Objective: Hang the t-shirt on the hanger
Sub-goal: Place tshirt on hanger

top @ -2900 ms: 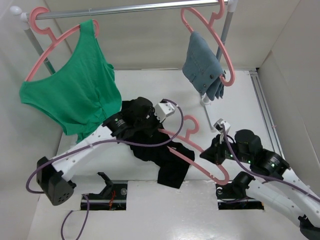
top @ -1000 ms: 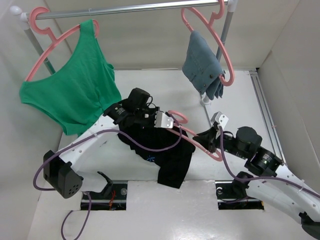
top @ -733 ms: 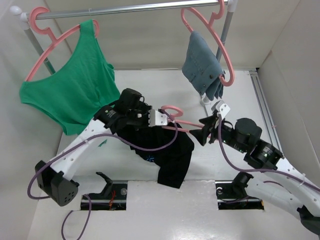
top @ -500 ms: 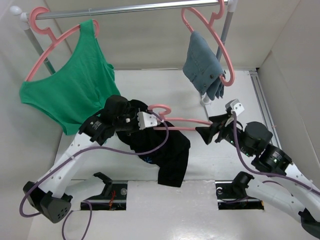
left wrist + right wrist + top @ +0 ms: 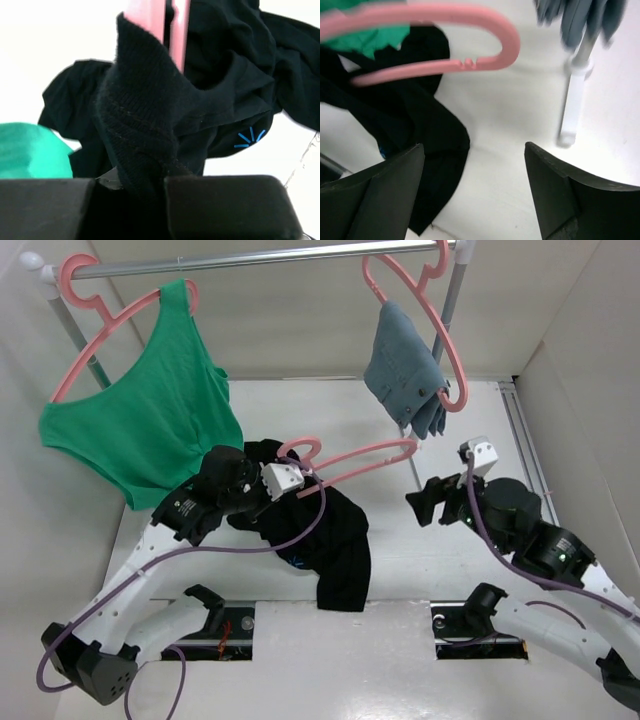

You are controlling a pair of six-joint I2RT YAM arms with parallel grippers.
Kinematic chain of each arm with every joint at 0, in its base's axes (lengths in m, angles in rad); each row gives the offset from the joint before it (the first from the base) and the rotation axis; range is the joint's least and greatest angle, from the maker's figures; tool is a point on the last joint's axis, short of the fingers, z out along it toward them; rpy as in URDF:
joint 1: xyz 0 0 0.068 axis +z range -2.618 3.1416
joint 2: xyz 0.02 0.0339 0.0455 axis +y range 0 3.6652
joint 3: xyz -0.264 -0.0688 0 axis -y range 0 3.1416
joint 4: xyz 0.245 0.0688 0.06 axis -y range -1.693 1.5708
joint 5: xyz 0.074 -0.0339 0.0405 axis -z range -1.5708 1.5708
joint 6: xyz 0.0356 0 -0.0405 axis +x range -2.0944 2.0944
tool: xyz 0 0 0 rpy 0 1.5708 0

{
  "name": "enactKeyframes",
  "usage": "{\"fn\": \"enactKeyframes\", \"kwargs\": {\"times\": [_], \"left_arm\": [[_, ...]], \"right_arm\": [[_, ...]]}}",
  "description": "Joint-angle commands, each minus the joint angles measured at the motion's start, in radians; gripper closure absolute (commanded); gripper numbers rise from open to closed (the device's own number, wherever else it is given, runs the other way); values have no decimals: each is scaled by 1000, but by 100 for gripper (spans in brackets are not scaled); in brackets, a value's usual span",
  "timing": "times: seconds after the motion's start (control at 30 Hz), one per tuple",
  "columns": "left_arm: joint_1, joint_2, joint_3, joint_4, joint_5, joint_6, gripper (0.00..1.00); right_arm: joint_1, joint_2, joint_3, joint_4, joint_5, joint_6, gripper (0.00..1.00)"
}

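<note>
Two arms, one hanger, and the whole thing turns on which way that hanger points.

Biggest first: you've got the white surface [image 5: 330, 410] with the rail [image 5: 250, 258] across the back. No bins or boxes here, so the rail is your only holder. It carries the green tank top [image 5: 150, 420] on its own pink hanger at the left and the blue-grey garment [image 5: 405, 375] on another at the right. Leave both alone.

Your t-shirt [image 5: 335, 540] hangs bunched in front of the left arm [image 5: 150, 540], with its lower end down by the near edge of the surface. I can't tell if it rests there. The hanger [image 5: 360, 457] is up in the air with its long axis running left to right. The hook end is by the left jaws and the bare shoulder end sticks out toward the right arm [image 5: 540, 540].

The left jaws are clenched on a fold of the black cloth. The pink bar sits right behind that fold in the left wrist view, so I'd guess they pinch both. The right jaws are spread wide with nothing in them, just on the near side of the bare end, close but apart. In the right wrist view that curved end sits ahead of the gap, not in it, with the bars running off left. So your right arm is the nearer one for that end.

The tiny blue mark [image 5: 248, 137] faces the left wrist camera.
</note>
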Motion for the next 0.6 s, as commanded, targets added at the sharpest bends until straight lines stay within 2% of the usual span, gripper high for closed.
{"fn": "enactKeyframes", "kwargs": {"times": [0.0,0.1,0.17,0.2,0.23,0.3,0.37,0.47,0.57], "left_arm": [[14,-58,-27,55,-62,-75,100],[14,-58,-27,64,-91,-139,100],[23,-69,-27,73,-82,-169,100],[23,-87,-27,73,-73,-182,100],[23,-96,-27,73,-64,-182,100],[23,-116,-27,83,-55,-193,100],[23,-126,-36,83,-55,-211,100],[23,-126,-25,83,-55,-212,100],[23,-126,-13,83,-35,-222,100]], "right_arm": [[8,31,152,-1,77,-91,13],[8,109,147,25,-67,-145,13],[8,161,72,118,-165,-145,13],[8,180,42,164,-263,-133,13],[23,219,-16,274,-305,-122,15],[50,263,-61,386,-369,-98,17],[99,339,-86,515,-379,-89,20],[136,463,-75,609,-370,-79,21],[136,542,-75,748,-370,-55,28]]}}
